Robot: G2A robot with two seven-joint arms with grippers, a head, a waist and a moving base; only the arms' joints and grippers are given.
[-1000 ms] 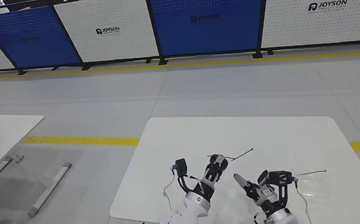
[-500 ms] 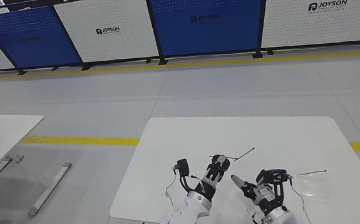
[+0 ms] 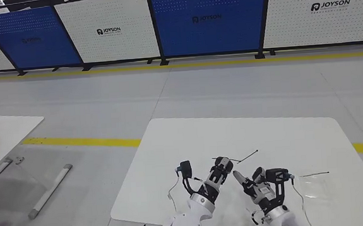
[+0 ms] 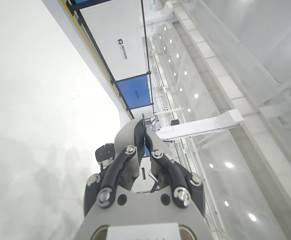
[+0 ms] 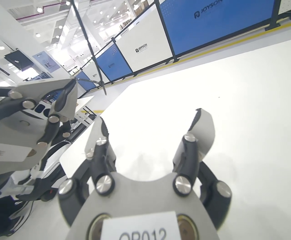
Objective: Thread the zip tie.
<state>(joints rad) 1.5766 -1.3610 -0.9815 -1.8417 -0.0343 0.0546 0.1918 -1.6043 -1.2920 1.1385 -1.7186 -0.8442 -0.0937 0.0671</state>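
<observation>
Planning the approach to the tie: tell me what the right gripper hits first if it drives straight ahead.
Probably nothing close ahead; the zip tie in the left gripper sits off to one side. Depth is unclear.

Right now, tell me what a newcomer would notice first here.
The left gripper stands out, shut on a thin black zip tie over the near part of the white table. Close beside it, the right gripper is open and holds nothing. A second tie lies on the table farther to the robot's right.
</observation>
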